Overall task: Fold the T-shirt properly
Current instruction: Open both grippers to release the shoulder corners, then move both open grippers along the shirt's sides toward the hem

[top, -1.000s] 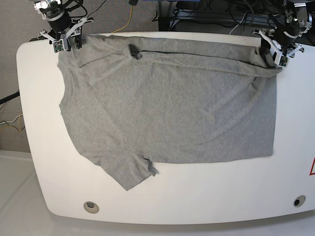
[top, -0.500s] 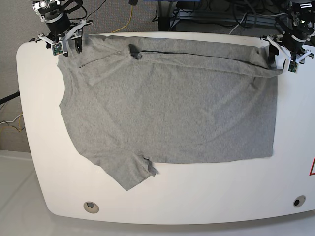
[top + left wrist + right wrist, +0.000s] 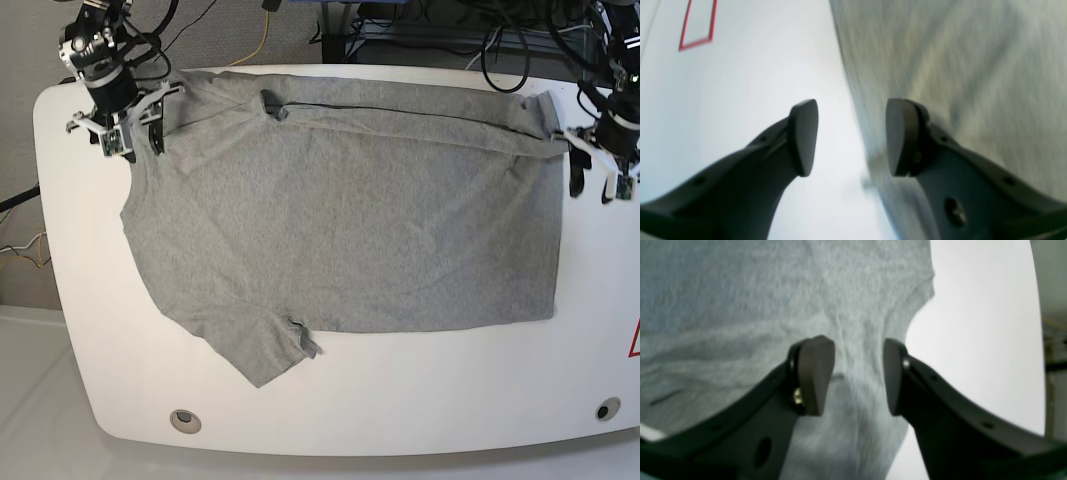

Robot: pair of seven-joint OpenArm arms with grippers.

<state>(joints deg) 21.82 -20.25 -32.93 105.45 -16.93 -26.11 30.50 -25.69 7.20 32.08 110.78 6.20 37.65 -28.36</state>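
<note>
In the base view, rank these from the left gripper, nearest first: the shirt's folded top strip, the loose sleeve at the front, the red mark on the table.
From the left gripper:
1. Folded top strip of the T-shirt, beside it at the back edge.
2. Red mark, same side, toward the front.
3. Loose sleeve, front, far side.

The T-shirt (image 3: 350, 220) is soft knit cloth in heathered grey, matt, with a fine flecked grain and shallow creases along the folded band near the table's far edge. The table (image 3: 420, 390) has a smooth, white, faintly glossy top; near its right edge a thin red printed outline (image 3: 696, 25) lies flat on it. The left gripper (image 3: 851, 136) and the right gripper (image 3: 858, 375) have dark, matt plastic-looking fingers, with smooth flat pads (image 3: 815, 373) and small bright metal screws (image 3: 796, 400).
</note>
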